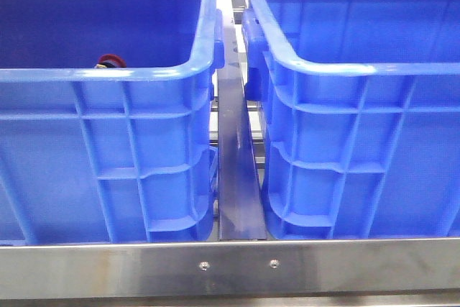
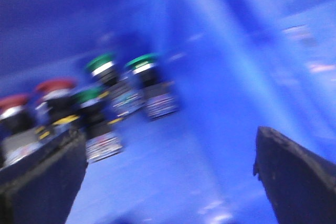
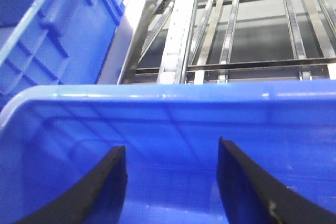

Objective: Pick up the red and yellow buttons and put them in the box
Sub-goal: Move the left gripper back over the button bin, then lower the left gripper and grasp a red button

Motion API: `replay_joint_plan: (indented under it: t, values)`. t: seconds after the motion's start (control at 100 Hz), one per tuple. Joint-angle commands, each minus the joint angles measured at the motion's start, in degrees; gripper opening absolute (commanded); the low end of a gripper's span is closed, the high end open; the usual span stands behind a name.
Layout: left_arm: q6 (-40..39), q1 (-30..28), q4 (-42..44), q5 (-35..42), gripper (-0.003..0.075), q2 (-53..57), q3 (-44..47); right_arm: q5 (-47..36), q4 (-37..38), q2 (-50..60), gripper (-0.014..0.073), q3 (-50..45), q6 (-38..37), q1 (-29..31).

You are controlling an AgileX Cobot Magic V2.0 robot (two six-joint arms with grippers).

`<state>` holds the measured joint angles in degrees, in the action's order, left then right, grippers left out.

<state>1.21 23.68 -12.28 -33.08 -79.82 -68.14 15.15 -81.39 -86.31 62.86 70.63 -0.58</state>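
Hovering open over red buttons (image 2: 52,85) inside left crate (image 1: 108,73) to pick, left hand (image 2: 170,166); right hand (image 3: 170,182) open, empty.

the left arm's black two-fingered gripper (image 2: 170,174) is showing mainly in its own wrist view, its jaws standing wide apart: one dark finger (image 2: 39,182) is filling the lower left corner of the frame and the other is rising at the lower right. nothing is sitting between them. that whole view is smearing with blur.

the right arm's black two-fingered gripper (image 3: 170,182) is likewise spreading its jaws, one curved dark finger (image 3: 100,192) sitting at lower left of centre and its partner at lower right, with nothing gripped.

in the front view neither arm is showing clearly.
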Motion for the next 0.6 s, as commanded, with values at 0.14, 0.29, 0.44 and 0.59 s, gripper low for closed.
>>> replay_joint_plan:
  t: [0.14, 0.29, 0.44, 0.59]
  values:
    - [-0.72, -5.86, -0.61, 5.71, 0.0601, -6.07, -2.06, 0.48, -0.47, 2.52, 0.0419, 1.25, 0.88, 0.04]
    - [-0.72, -6.66, -0.61, 9.53, 0.0601, -9.49, -2.06, 0.48, -0.47, 2.52, 0.0419, 1.25, 0.88, 0.04]
    - [-0.72, -6.66, -0.84, 10.52, 0.0601, -12.57, -2.6, 0.48, -0.52, 2.52, 0.0419, 1.25, 0.88, 0.04]
    - [-0.72, -6.66, -0.84, 11.43, 0.0601, -15.02, -2.95, 0.48, -0.52, 2.52, 0.0419, 1.25, 0.88, 0.04]
